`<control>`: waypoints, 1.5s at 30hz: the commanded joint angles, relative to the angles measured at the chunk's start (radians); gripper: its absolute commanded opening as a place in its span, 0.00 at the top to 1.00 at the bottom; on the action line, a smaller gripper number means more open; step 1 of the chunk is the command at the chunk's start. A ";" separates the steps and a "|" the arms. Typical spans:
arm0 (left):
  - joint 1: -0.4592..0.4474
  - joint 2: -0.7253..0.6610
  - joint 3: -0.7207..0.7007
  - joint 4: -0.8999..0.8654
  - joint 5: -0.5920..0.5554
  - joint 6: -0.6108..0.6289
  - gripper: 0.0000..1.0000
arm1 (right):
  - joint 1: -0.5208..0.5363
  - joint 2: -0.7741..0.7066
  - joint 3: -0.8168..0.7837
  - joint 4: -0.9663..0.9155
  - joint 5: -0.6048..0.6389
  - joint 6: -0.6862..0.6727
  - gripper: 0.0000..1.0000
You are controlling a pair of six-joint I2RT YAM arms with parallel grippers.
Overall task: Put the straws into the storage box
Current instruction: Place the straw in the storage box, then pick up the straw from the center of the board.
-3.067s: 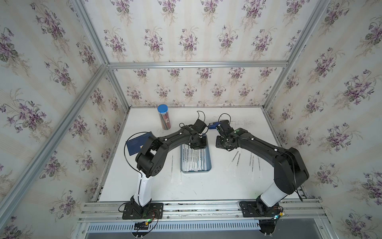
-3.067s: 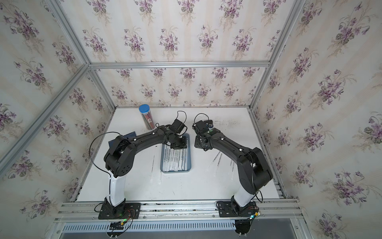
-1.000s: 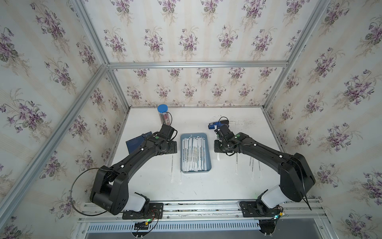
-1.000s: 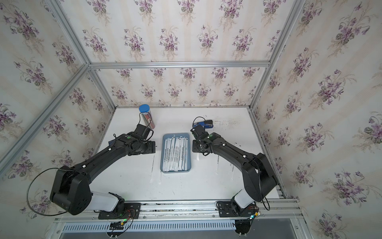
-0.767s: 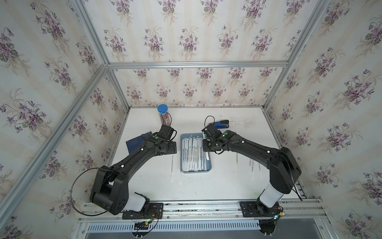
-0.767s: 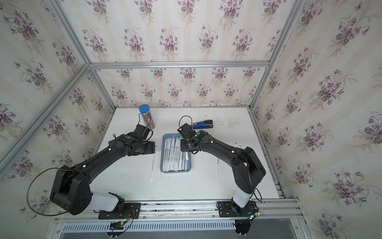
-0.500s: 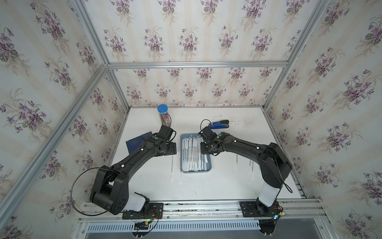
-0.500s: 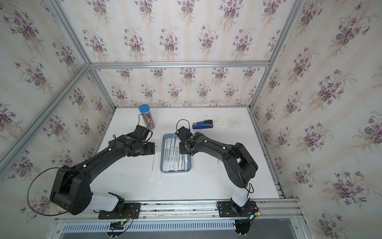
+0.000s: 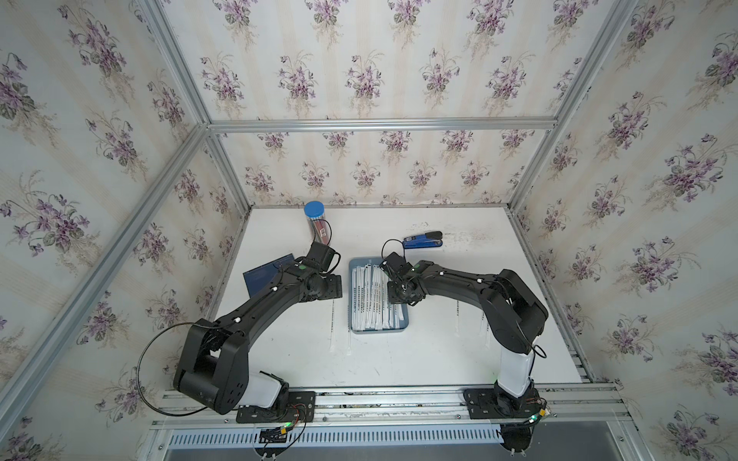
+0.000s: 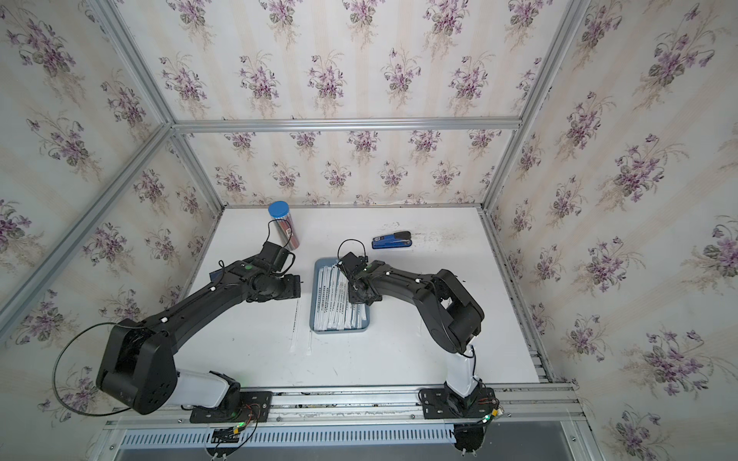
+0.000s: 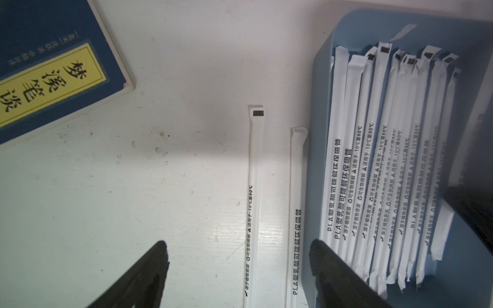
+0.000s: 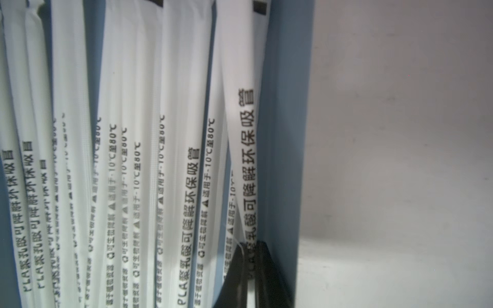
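Observation:
The storage box is a grey-blue tray at mid-table in both top views, with several white printed straws lying lengthwise in it. My right gripper is shut on one straw that hangs low along the inside of the box's right wall. In a top view this gripper is over the box's right side. My left gripper is open above two loose straws on the table just left of the box.
A navy book lies left of my left wrist. A clear tube with a blue cap stands at the back, and a blue stapler lies behind the box. More loose straws lie on the table right of the box.
My right gripper has moved left from the table beside the box to over its right side, with the straw in it. The left arm has stayed still in the last second.

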 commanded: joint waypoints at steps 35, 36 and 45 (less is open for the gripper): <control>0.004 -0.100 -0.005 0.002 -0.058 0.073 0.15 | -0.378 -0.425 -0.352 -0.122 0.061 -0.017 0.68; 0.003 -0.096 -0.003 0.002 -0.052 0.073 0.15 | -0.392 -0.421 -0.363 -0.113 0.063 -0.026 0.68; 0.004 -0.066 -0.011 0.024 0.004 0.057 0.15 | -0.432 -0.353 -0.382 -0.005 0.018 -0.079 0.67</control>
